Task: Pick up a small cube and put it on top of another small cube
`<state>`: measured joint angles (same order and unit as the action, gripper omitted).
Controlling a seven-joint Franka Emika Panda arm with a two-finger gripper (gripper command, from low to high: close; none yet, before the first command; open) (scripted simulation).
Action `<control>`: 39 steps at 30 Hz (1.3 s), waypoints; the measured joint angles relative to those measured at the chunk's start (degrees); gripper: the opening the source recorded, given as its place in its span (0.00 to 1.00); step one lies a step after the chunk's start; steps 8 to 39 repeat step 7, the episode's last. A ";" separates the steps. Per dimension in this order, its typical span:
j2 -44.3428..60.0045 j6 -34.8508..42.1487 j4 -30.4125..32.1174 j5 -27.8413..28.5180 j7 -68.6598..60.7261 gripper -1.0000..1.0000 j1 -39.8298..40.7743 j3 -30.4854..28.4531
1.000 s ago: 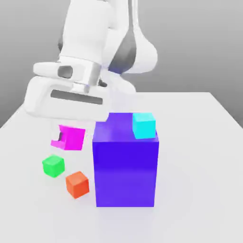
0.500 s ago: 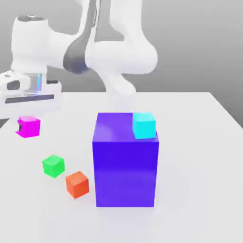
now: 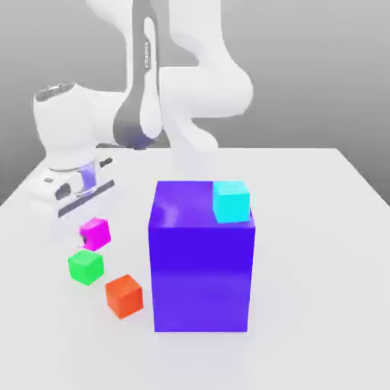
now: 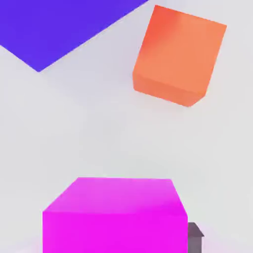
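Magenta-pink, the small cube (image 3: 95, 233) hung pinched in the claw (image 3: 90, 233), whose jaws were pressed onto its sides, just above the white bench (image 3: 320, 251) and at about one o'clock of the bright green cube (image 3: 85, 266), near it but not yet over it. From here the likeliest fault was a poor placement: both cubes were small, so a release made off-centre would probably tip the pink cube off the green one, and a low approach could shove the green cube toward the orange-red cube (image 3: 124, 295) at its five o'clock. The big purple block (image 3: 202, 263), bearing a cyan cube (image 3: 231, 201), stood at three o'clock, close enough to foul a wide swing. The arm reached down from above, elbow high, hand tilted toward the exterior view's left.
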<state>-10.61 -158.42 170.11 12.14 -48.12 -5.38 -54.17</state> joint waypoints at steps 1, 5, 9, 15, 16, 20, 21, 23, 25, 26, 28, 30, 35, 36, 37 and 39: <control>1.00 -0.71 0.03 -2.00 -1.35 0.00 -1.57 -0.96; 4.97 -3.36 0.05 -10.82 -7.31 0.00 -7.38 -4.13; 6.96 -4.56 -0.02 -15.77 -10.67 0.00 -9.50 -4.80; 6.96 -4.56 -0.02 -15.77 -10.67 0.00 -9.50 -4.80; 6.96 -4.56 -0.02 -15.77 -10.67 0.00 -9.50 -4.80; 6.96 -4.56 -0.02 -15.77 -10.67 0.00 -9.50 -4.80; 6.96 -4.56 -0.02 -15.77 -10.67 0.00 -9.50 -4.80; 6.96 -4.56 -0.02 -15.77 -10.67 0.00 -9.50 -4.80; 6.96 -4.56 -0.02 -15.77 -10.67 0.00 -9.50 -4.80; 6.96 -4.56 -0.02 -15.77 -10.67 0.00 -9.50 -4.80; 6.96 -4.56 -0.02 -15.77 -10.67 0.00 -9.50 -4.80; 6.96 -4.56 -0.02 -15.77 -10.67 0.00 -9.50 -4.80; 6.96 -4.56 -0.02 -15.77 -10.67 0.00 -9.50 -4.80; 6.96 -4.56 -0.02 -15.77 -10.67 0.00 -9.50 -4.80; 6.96 -4.56 -0.02 -15.77 -10.67 0.00 -9.50 -4.80; 6.96 -4.56 -0.02 -15.77 -10.67 0.00 -9.50 -4.80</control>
